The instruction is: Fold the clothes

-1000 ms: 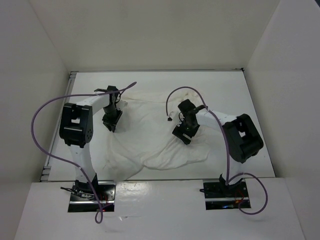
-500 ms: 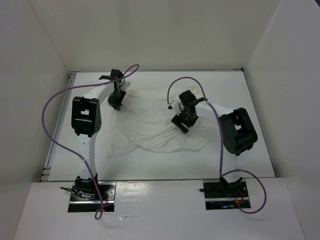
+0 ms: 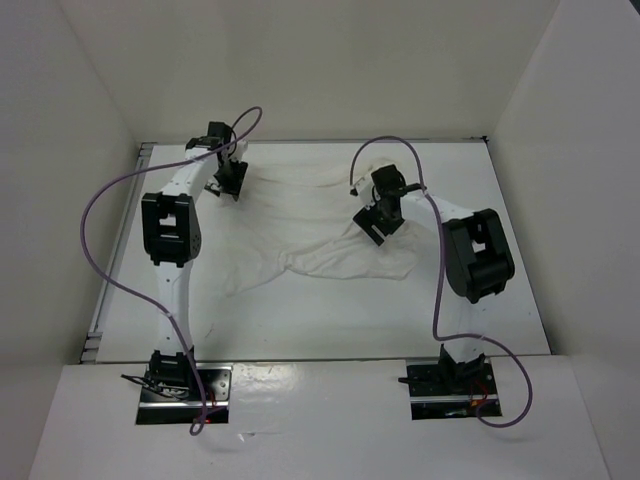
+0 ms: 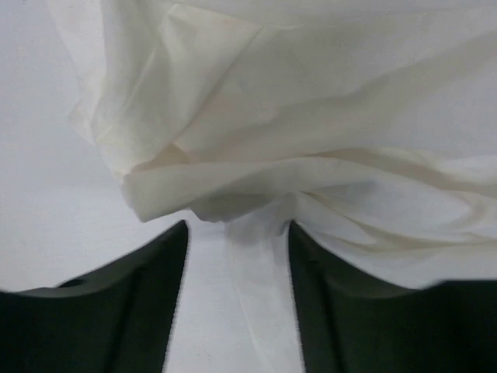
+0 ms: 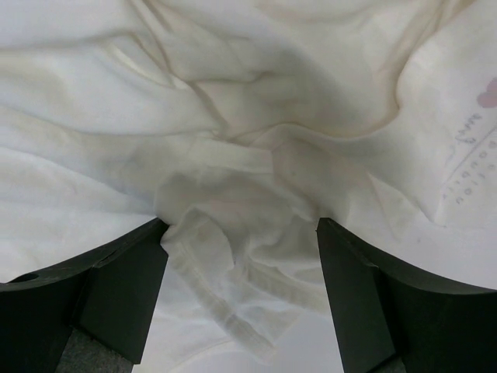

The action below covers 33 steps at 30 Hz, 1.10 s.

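Left gripper (image 4: 237,227) jaws part-open, a loose strip of the clothes (image 3: 320,225) hanging between them, not pinched. Right gripper (image 5: 239,225) spread wide over a bunched hem, no grip evident. Garment lies crumpled across far half of table (image 3: 300,320), strung between both arms. No fold made yet; flattening and every fold left, by my reckoning. Far wall (image 3: 300,70) close behind left gripper; near half gives room to move

White arms (image 3: 172,300), black joints (image 3: 172,228), purple cables (image 3: 84,230).
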Available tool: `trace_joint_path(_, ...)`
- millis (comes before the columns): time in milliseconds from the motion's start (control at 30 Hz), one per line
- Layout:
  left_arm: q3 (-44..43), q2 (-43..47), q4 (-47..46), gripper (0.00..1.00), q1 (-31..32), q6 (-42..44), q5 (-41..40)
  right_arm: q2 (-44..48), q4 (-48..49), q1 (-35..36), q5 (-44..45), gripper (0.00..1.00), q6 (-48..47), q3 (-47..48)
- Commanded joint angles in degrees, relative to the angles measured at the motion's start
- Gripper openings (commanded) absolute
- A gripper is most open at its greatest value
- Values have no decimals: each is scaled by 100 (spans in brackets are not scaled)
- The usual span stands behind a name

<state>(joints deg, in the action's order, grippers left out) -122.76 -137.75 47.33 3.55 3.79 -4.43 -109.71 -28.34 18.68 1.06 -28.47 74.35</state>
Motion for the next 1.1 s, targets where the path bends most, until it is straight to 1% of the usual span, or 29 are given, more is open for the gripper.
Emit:
trace_joint_path(0, 49, 774, 101, 67, -214, -151, 328, 721, -67, 48, -97, 83, 52, 159)
trace_joint_path(33, 198, 1020, 101, 76, -215, -212, 415, 914, -154, 48, -97, 83, 52, 11)
trace_joint_path(67, 617, 1553, 101, 80, -354, -212, 538, 1334, -233, 48, -158, 83, 52, 10)
trace_joint_path(100, 865, 1837, 153, 84, -407, -360, 783, 1556, -234, 48, -211, 83, 104, -156)
trace_joint_path(133, 1129, 2109, 154, 85, -469, -414, 951, 1776, -286, 48, -211, 83, 105, -227)
trace_joint_path(167, 1436, 2660, 215, 85, -591, -414, 1144, 2213, -286, 48, -211, 83, 105, -297)
trace_joint_path(200, 2126, 2927, 215, 85, -592, -484, 1389, 2417, -339, 101, -272, 85, 157, -376)
trace_joint_path(233, 2490, 3165, 215, 85, -662, -485, 1461, 2619, -339, 101, -273, 85, 157, -525)
trace_joint_path(267, 2842, 3558, 215, 83, -663, -485, 1462, 2830, -339, 101, -273, 86, 157, -613)
trace_joint_path(300, 3437, 3702, 215, 80, -663, -485, 1462, 3189, -339, 101, -273, 86, 157, -788)
trace_joint_path(333, 3704, 3903, 267, 76, -663, -406, 1462, 3349, -261, 49, -273, 86, 157, -955)
trace_joint_path(400, 4118, 3958, 329, 68, -663, -327, 1524, 3718, -182, 48, -273, 87, 157, -1122)
trace_joint_path(433, 4416, 4028, 329, 58, -663, -326, 1680, 3807, -181, -13, -325, 87, 157, -1185)
trace_joint_path(500, 4620, 4080, 329, 50, -663, -239, 1682, 3895, -129, -13, -326, 87, 157, -1282)
trace_joint_path(533, 4751, 4081, 268, 44, -663, -178, 1743, 3896, -128, -13, -326, 87, 218, -1335)
trace_joint_path(633, 4805, 3950, 268, 34, -663, -124, 1962, 3896, -128, -13, -378, 87, 219, -1397)
trace_joint_path(700, 4805, 3765, 215, 30, -663, -124, 2024, 3896, -128, -13, -378, 87, 272, -1397)
trace_joint_path(800, 4857, 3598, 93, 30, -663, -124, 2025, 4010, -75, -13, -378, 87, 272, -1449)
trace_joint_path(867, 4919, 3440, -13, 36, -663, -124, 2190, 4141, -23, -13, -378, 87, 272, -1589)
trace_joint_path(900, 4919, 3439, -74, 38, -663, -124, 2261, 4142, -23, -13, -378, 87, 272, -1590)
trace_joint_path(967, 4920, 3238, -75, 40, -663, -124, 2315, 4142, 30, -13, -378, 87, 272, -1643)
trace_joint_path(1067, 4920, 3045, -189, 40, -663, -124, 2394, 4142, 30, -13, -378, 87, 324, -1695)
